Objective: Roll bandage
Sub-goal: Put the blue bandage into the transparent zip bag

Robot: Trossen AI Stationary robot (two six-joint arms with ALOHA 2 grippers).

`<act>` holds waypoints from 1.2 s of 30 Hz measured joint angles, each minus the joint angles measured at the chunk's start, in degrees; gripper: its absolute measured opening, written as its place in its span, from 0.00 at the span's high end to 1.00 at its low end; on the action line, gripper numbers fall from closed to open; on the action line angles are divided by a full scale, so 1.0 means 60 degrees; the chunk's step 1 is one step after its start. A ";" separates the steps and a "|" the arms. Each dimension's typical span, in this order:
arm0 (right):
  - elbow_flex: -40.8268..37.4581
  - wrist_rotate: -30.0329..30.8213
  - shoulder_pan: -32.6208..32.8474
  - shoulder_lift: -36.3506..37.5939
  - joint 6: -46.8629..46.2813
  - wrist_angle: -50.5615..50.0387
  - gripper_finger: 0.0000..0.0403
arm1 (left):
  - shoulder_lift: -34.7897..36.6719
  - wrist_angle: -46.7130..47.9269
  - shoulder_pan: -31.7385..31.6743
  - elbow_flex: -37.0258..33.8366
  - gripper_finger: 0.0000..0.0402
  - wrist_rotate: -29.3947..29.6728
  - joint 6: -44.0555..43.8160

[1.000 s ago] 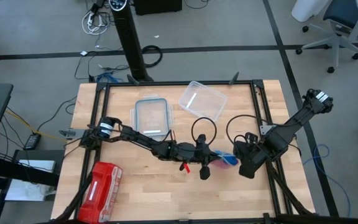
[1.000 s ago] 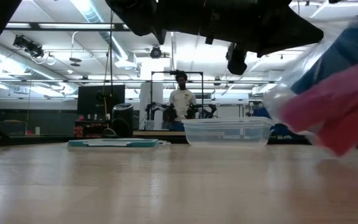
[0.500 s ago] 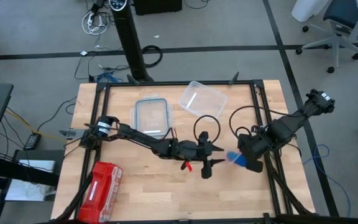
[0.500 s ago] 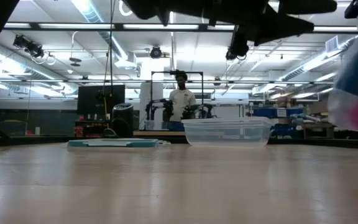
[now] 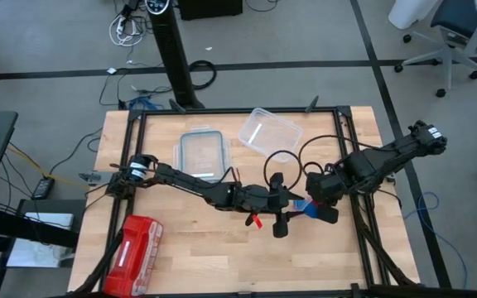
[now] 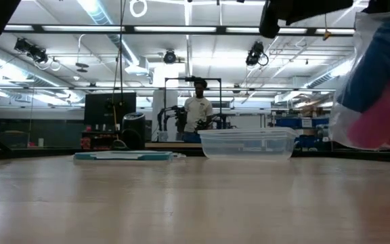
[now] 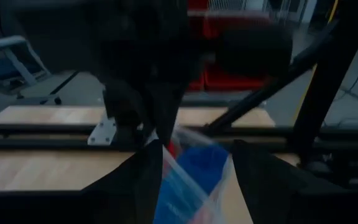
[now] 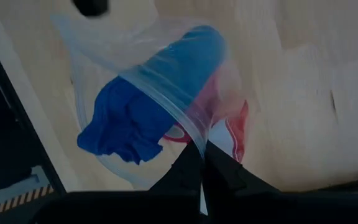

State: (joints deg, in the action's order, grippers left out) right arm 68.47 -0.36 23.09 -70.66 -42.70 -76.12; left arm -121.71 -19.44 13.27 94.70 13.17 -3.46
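- So the bright blue stretchy fabric bandage [image 8: 126, 121] isn't even out yet: it's bunched up inside a clear plastic zip bag [image 8: 166, 87], along with something red-pink [image 8: 219, 102] tucked in beside it.
- The right gripper [image 8: 202, 152] has its fingers pinched tight on the edge of that bag and holds it dangling clear of the light wooden table [image 5: 197, 257], right of the middle in the overhead view.
- You can see the bag hanging at the right edge of the low view too, blue over pink, nothing under it.
- The left gripper [image 5: 278, 204] is right there next to it, fingers about half open, one on either side of the bag's near end in its own wrist view. It isn't clamped on anything as far as I can tell.
- My read: this is the unpacking step. No rolling has started, so the job is barely begun.
- Next move probably needs the left fingers to close on the bag's opposite lip so the two arms can pull it open, or reach in for the blue fabric alone.
- Tricky bit is grabbing only the blue stuff and not the pink roll or the slippery plastic.
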 joint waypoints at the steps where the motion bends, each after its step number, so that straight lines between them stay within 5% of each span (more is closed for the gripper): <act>1: 0.0000 -0.0081 -0.0073 -0.0044 0.0134 0.0049 1.00 | -0.0007 0.0138 0.0020 -0.0004 0.51 0.0003 0.0006; 19: 0.0004 -0.0095 -0.1533 -0.0087 0.1541 0.1070 0.99 | -0.0015 -0.0062 0.0223 -0.0001 0.51 0.0455 0.1290; 36: 0.0004 -0.0348 -0.1817 -0.0087 0.1708 0.1603 0.99 | -0.0015 0.1406 0.0242 -0.0008 0.51 0.0797 0.1422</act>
State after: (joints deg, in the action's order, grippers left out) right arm 68.49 -2.45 12.19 -71.18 -32.45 -66.50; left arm -121.80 -11.00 14.72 94.65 17.95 5.07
